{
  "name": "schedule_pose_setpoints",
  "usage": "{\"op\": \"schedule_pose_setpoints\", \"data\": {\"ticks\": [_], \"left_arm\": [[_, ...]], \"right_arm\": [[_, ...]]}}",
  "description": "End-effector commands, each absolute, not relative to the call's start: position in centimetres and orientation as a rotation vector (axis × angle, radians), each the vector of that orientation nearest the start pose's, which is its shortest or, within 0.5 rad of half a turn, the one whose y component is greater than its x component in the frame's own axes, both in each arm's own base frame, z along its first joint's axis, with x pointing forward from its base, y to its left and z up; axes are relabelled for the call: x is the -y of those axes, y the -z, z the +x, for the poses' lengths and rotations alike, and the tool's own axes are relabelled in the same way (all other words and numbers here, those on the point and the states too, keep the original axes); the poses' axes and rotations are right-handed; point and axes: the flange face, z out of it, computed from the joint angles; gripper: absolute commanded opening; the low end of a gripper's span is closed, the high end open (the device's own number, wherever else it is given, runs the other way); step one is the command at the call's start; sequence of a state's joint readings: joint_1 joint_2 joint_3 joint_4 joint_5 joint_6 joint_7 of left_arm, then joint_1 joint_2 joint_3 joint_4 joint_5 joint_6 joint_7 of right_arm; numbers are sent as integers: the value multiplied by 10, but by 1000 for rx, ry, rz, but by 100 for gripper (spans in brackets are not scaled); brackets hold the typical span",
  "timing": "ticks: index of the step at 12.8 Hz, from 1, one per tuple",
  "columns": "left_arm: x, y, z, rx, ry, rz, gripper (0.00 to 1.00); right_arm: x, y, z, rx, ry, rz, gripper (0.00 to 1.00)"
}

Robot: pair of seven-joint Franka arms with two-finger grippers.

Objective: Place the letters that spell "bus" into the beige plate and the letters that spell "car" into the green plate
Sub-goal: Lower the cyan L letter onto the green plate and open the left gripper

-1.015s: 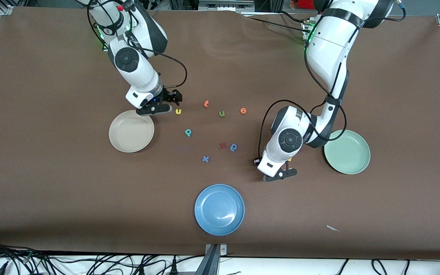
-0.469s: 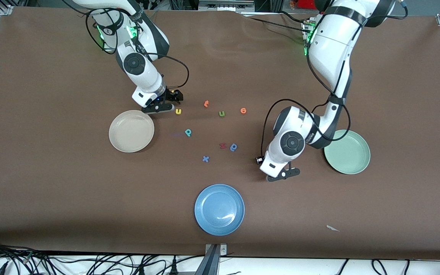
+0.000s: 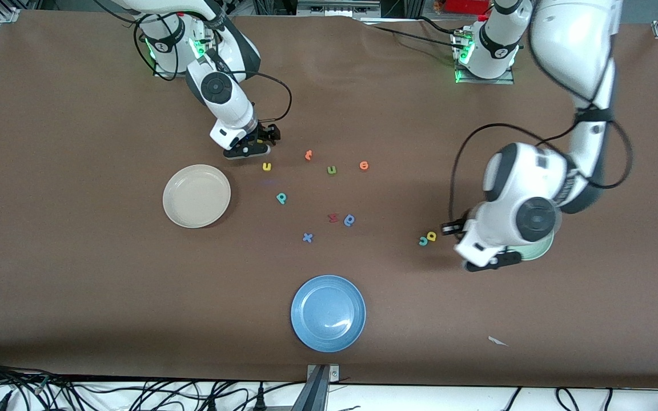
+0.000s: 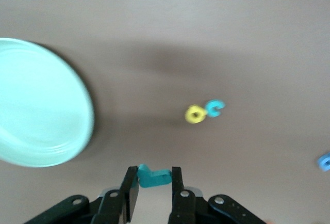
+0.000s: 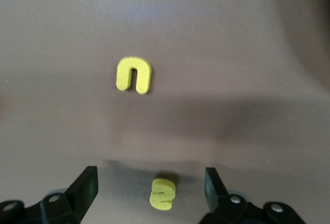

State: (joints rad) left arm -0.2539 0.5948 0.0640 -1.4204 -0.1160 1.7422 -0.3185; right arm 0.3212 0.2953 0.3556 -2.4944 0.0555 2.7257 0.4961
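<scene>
A brown tabletop carries everything. Nearest the front camera sits a blue plate. The left gripper hangs short of the green plate's rim, fingers clamped on a teal r lying crosswise between them. The yellow a touches the teal c just beside that plate. The beige plate sits toward the right arm's end. The right gripper stands with fingers wide apart around the yellow s, near the yellow u, with bare tabletop between them.
</scene>
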Motion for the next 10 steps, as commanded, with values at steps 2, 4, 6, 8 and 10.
{"op": "schedule_pose_setpoints", "data": {"ticks": [2, 4, 6, 8, 10], "left_arm": [[56, -305, 653, 38, -549, -3060, 18], [29, -270, 642, 5, -530, -3080, 19], [24, -237, 632, 13, -446, -3095, 26], [21, -224, 626, 14, -433, -3096, 34], [15, -225, 626, -40, -435, -3104, 55]], "right_arm": [[-295, -167, 334, 163, -130, -3049, 92], [-295, -164, 325, 175, -148, -3053, 88], [-295, -161, 319, 185, -139, -3047, 82], [-294, -160, 317, 187, -141, -3047, 64], [-294, -160, 317, 189, -141, -3047, 43]]}}
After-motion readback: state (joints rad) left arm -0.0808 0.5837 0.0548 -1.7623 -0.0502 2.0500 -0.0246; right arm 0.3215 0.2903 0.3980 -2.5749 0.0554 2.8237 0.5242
